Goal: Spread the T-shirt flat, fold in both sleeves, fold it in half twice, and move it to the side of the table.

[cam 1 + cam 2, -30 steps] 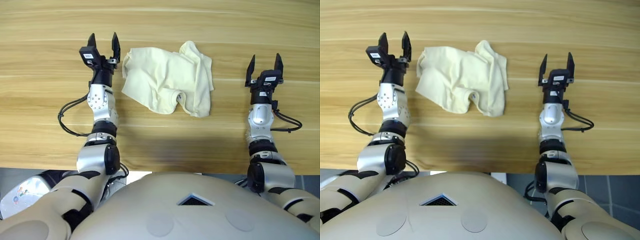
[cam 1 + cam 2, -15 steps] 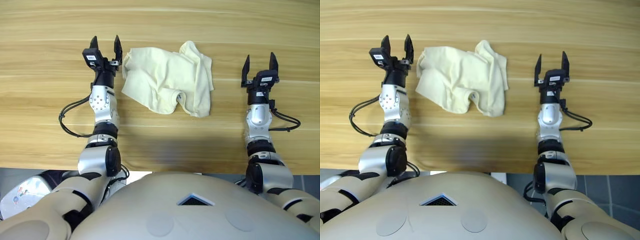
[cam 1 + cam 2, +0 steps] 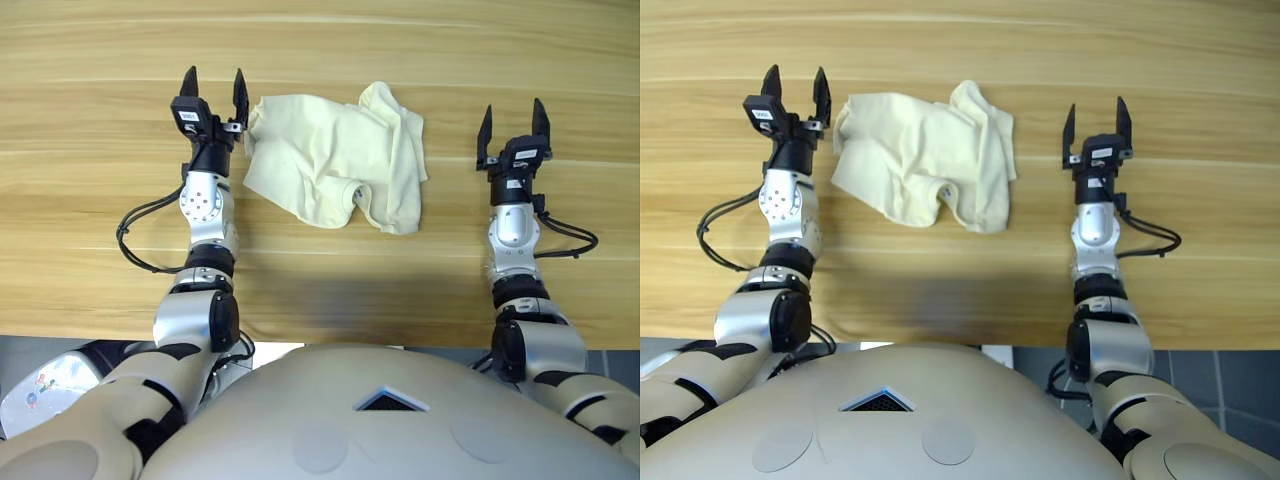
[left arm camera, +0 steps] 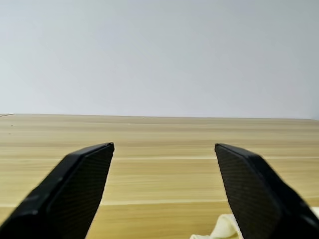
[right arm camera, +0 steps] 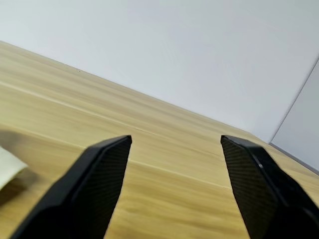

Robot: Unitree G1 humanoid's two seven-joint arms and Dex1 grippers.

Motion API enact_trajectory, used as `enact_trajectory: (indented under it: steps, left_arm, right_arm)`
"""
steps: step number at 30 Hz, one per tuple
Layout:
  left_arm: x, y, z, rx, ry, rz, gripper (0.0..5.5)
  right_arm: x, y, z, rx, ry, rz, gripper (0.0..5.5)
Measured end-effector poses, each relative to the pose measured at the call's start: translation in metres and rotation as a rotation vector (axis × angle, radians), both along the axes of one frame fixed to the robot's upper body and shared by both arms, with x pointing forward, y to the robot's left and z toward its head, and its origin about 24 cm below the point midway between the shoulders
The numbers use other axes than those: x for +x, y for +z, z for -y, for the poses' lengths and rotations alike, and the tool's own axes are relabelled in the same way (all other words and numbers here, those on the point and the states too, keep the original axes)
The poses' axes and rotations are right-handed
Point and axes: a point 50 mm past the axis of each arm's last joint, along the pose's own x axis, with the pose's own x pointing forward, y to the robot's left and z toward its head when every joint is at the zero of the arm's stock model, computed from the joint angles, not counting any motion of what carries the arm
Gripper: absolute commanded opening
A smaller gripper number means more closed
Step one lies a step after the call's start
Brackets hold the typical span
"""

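Two-arm job, barely begun. Judged at step one, spreading flat: cream T-shirt (image 3: 335, 155) lying in a crumpled heap between the two grippers, sleeves and hems bunched or tucked under, no fold made yet.

Left gripper (image 3: 214, 82): spread wide, holding nothing. Shirt's edge just beside it on the inward side, perhaps touching; cannot tell.

Right gripper (image 3: 512, 110): spread wide likewise, empty. Well apart from the shirt, with bare wood between.

Next move, as a guess: shut the left on the edge beside it, bring the right inward to the opposite edge, then draw both outward to open the cloth. Calls for finding a true hem or corner in the bunching and pinching one layer only. Risk otherwise of catching doubled layers and dragging the heap whole instead of opening it.

Surface: wooden table (image 3: 320, 40), pale planked grain, running on ahead of both sets of fingertips and outward of each arm. Seemingly room enough for the shirt laid flat.

Room: plain light wall (image 4: 159, 50) ahead of the fingers, past the table's far edge.

Loop of black cable (image 3: 135, 245) outward of the left forearm, another outward of the right.
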Motion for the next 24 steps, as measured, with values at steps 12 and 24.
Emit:
enact_trajectory:
  steps: [12,24]
  left_arm:
    - [-0.018,0.013,0.024,0.012,-0.275,0.141,3.76]
    - [-0.158,0.051,0.013,0.197,-1.033,0.054,3.76]
  right_arm:
    - [-0.006,0.011,-0.011,-0.071,0.075,0.081,3.31]
    - [-0.080,0.051,0.007,-0.527,0.471,-0.030,3.31]
